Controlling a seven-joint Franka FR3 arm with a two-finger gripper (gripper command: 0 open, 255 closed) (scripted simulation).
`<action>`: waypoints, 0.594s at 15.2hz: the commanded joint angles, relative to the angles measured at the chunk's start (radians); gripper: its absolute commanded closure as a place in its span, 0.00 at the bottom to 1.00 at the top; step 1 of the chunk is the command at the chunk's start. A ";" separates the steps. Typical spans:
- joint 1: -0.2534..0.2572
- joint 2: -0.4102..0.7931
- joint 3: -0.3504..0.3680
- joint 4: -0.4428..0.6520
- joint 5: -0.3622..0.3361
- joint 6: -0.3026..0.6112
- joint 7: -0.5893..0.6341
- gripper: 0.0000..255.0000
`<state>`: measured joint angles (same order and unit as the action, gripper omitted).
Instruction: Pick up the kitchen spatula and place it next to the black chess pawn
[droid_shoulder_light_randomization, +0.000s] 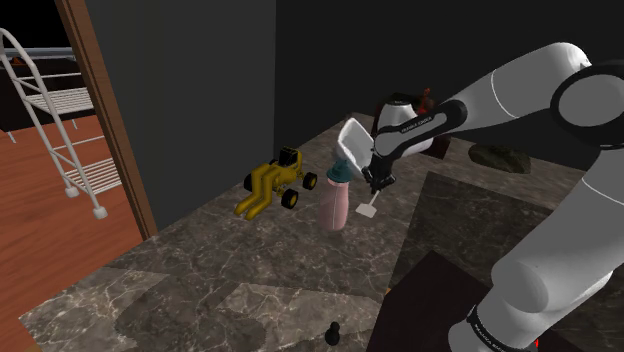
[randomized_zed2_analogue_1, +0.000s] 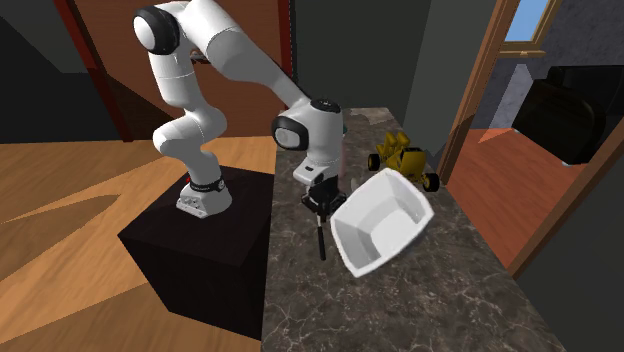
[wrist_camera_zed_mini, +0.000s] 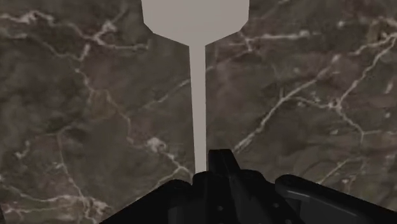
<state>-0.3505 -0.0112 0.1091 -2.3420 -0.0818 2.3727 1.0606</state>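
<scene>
Only part of the kitchen spatula (wrist_camera_zed_mini: 198, 95) shows in the wrist view: its broad blade is cut off at the edge, and the handle's end vanishes between the narrowly pinched fingers of the gripper (droid_shoulder_light_randomization: 378, 183). It is pale grey with a thin straight shaft and a black handle grip. It hangs just beside a pink bottle (droid_shoulder_light_randomization: 336, 203), well apart from the black chess pawn (droid_shoulder_light_randomization: 334, 333). Dark veined marble counter (droid_shoulder_light_randomization: 200, 270); reddish wood floor (droid_shoulder_light_randomization: 40, 190) beyond a wooden door frame (droid_shoulder_light_randomization: 105, 110).

Wrist view: spatula (wrist_camera_zed_mini: 199, 83) blade was cut off by the frame edge (outline incomplete), and the handle's near end was hidden behind the gripper (wrist_camera_zed_mini: 205, 173). Shoulder view: black chess pawn (droid_shoulder_light_randomization: 334, 334) was too small for detail. Second exterior view: white bowl (randomized_zed2_analogue_1: 380, 225) overlapped the near side of the yellow toy vehicle (randomized_zed2_analogue_1: 405, 158).
</scene>
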 joint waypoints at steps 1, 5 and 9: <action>0.001 0.001 0.002 -0.009 0.000 0.002 0.003 1.00; 0.016 -0.067 0.015 -0.040 0.017 -0.037 0.019 0.00; 0.031 -0.126 0.030 -0.078 0.033 -0.064 0.039 0.00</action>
<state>-0.3209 -0.1309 0.1378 -2.4113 -0.0503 2.3084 1.0968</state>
